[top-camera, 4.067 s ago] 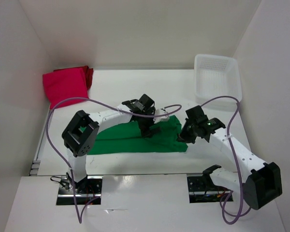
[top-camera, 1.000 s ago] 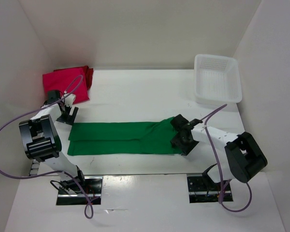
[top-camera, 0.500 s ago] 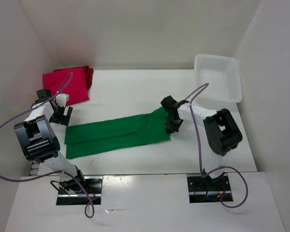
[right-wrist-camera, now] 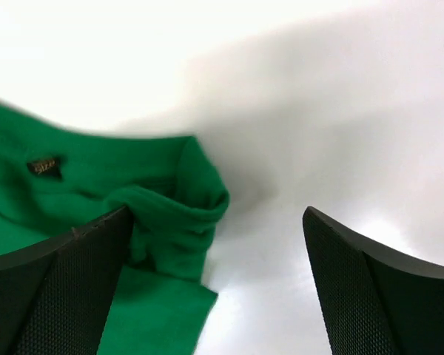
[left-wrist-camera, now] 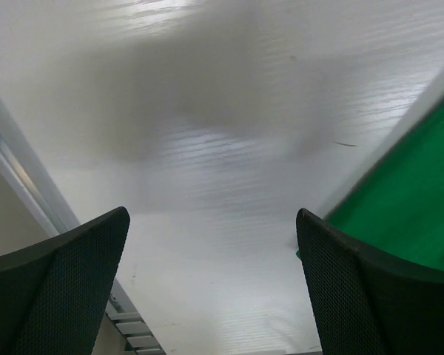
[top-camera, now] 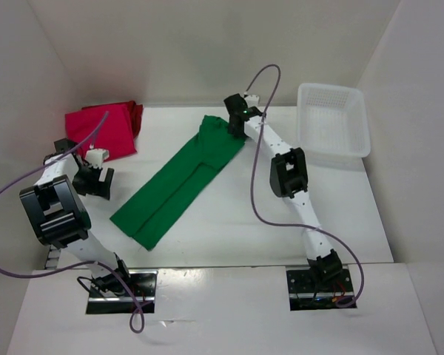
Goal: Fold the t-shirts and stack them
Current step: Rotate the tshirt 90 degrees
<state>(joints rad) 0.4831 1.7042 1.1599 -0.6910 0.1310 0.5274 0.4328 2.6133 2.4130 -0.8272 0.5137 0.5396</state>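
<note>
A green t-shirt (top-camera: 181, 181), folded into a long strip, lies diagonally from the near left to the far middle of the table. My right gripper (top-camera: 235, 122) hovers open over its far end. In the right wrist view the bunched collar end (right-wrist-camera: 170, 214) lies by the left finger (right-wrist-camera: 52, 288), not pinched. My left gripper (top-camera: 96, 181) is open above bare table, left of the strip, whose edge (left-wrist-camera: 407, 200) shows to the right of its jaws. A folded crimson t-shirt (top-camera: 96, 133) rests at the far left, with a dark red one (top-camera: 137, 112) showing behind it.
A white perforated basket (top-camera: 333, 118) stands empty at the far right. White walls enclose the table on the left, back and right. A metal rail (left-wrist-camera: 29, 192) runs along the table's left edge close to my left gripper.
My right gripper pulled the green shirt's right end toward the back, swinging the strip from level to diagonal, then opened and let go. My left gripper stayed open near the left edge.
</note>
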